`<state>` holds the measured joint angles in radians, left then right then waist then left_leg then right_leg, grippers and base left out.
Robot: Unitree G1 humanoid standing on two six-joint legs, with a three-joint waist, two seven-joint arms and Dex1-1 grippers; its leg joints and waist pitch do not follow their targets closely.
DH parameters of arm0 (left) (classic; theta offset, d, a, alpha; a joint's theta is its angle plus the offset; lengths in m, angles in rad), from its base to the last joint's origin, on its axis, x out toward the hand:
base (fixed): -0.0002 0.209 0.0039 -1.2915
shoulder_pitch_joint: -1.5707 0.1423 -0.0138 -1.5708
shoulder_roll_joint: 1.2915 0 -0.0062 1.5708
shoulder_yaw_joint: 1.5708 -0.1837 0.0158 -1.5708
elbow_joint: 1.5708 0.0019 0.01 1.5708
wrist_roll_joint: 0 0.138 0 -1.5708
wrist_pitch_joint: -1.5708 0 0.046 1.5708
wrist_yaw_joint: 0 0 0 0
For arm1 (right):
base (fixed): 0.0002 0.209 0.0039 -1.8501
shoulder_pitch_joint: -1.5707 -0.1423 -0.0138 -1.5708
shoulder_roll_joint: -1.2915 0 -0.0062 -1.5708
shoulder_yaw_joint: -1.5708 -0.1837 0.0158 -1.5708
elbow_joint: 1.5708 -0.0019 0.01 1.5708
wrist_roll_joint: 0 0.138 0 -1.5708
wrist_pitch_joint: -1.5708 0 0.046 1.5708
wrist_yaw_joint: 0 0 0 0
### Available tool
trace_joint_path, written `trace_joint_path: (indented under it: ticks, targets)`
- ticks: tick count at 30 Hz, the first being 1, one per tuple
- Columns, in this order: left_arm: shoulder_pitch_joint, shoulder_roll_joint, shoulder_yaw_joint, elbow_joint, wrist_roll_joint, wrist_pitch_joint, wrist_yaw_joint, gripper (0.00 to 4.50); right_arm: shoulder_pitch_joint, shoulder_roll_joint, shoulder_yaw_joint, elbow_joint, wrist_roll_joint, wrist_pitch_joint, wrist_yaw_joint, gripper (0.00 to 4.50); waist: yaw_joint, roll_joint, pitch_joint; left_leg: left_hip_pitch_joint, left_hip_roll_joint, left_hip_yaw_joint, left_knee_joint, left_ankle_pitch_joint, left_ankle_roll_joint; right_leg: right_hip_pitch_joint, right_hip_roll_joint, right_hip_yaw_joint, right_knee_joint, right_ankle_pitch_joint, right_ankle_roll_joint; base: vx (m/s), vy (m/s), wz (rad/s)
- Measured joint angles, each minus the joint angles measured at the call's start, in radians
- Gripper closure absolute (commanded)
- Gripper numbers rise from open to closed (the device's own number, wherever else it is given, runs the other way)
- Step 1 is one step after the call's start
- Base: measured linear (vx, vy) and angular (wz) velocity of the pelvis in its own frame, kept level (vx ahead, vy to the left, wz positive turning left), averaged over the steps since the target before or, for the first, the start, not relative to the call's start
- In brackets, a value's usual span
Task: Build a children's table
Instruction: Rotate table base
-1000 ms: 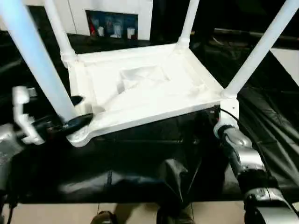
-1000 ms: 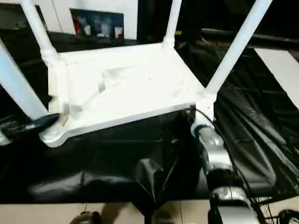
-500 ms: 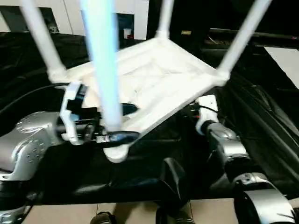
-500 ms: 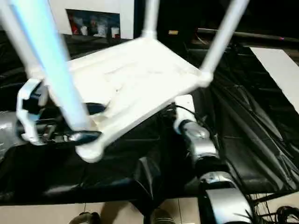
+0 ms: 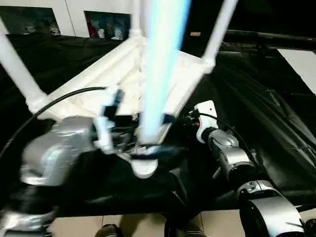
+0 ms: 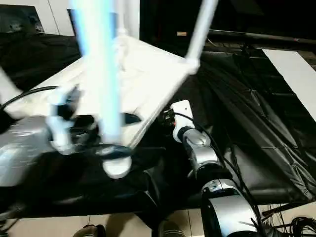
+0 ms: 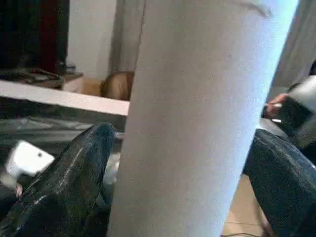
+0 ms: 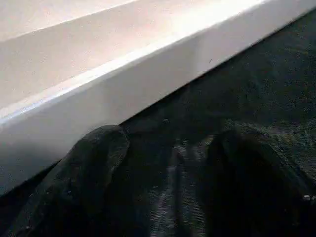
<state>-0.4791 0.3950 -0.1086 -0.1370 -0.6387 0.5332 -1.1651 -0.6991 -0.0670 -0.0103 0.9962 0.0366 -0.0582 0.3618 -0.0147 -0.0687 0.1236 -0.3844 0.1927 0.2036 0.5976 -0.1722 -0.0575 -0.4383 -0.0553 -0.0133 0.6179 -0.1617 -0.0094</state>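
Note:
The children's table stands upside down on the black sheet, its ribbed white tabletop [image 5: 106, 84] up and turned corner-on to me. Its legs rise from the corners: the nearest leg [image 5: 159, 74], a left one [image 5: 17, 69], a far one [image 5: 136, 17] and a right one [image 5: 219, 24]. My left gripper [image 5: 155, 134] is open around the nearest leg just above its socket. That leg [image 7: 197, 123] sits loosely between both black fingers [image 7: 74, 173]. My right gripper [image 8: 173, 143] is open, low on the sheet at the tabletop's right edge [image 8: 98, 94], holding nothing.
Crumpled black sheet [image 5: 276, 113] covers the work surface, ending at a front edge [image 5: 148, 212] with tan floor below. A flat white board [image 5: 302, 61] lies at the far right. White cabinets and shelves [image 5: 106, 24] stand behind.
The table has swung round, its near corner and leg moving from the left toward the middle with my left gripper on it. The right gripper stays by the tabletop's edge. The view shifted too.

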Motion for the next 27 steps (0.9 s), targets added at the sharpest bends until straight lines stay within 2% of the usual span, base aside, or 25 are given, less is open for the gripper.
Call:
trace_joint_path:
  ticks: [8, 12, 17, 22, 27]
  targets:
    - [-0.095, -0.09, -0.064, 0.161, 0.191, -0.191, 0.143, 0.01, 0.0, 0.016, 0.01, 0.004, -0.007, -0.021, 0.022, 0.72, 0.0, -0.001, -0.001, 0.0, 0.0, -0.001, 0.002, 0.0, 0.0, 0.001, 0.0, 0.0, 0.0, 0.001, -0.001, 0.0, 0.0, 0.0]
    - [-0.098, -0.119, -0.086, 0.196, 0.248, -0.239, 0.19, 0.01, 0.001, 0.014, 0.014, 0.004, -0.007, -0.021, 0.057, 0.72, 0.001, -0.001, -0.001, 0.0, 0.0, -0.001, 0.002, 0.0, 0.0, 0.001, 0.0, -0.001, 0.0, 0.001, -0.002, 0.0, 0.0, 0.0]
    - [-0.101, -0.162, -0.087, 0.239, 0.304, -0.299, 0.241, 0.01, 0.041, 0.011, 0.016, -0.035, 0.002, -0.023, 0.148, 0.72, 0.0, -0.001, -0.001, 0.0, 0.001, -0.001, 0.003, 0.0, 0.001, 0.001, 0.0, -0.001, 0.0, 0.002, -0.003, 0.0, 0.0, 0.0]
    - [-0.143, -0.195, -0.101, 0.353, 0.391, -0.391, 0.337, 0.01, 0.042, 0.011, 0.016, -0.038, 0.011, -0.023, 0.166, 0.72, 0.003, -0.001, -0.001, 0.0, 0.001, -0.002, 0.005, 0.0, 0.001, 0.002, 0.0, -0.002, 0.0, 0.004, -0.005, 0.0, 0.0, 0.0]
    - [-0.156, -0.216, -0.108, 0.405, 0.452, -0.45, 0.421, 0.01, 0.041, 0.007, 0.016, -0.04, 0.013, -0.028, 0.174, 0.72, 0.007, -0.001, -0.001, 0.001, 0.001, -0.002, 0.005, 0.0, 0.001, 0.002, 0.0, -0.002, -0.001, 0.004, -0.006, 0.0, 0.0, 0.0]
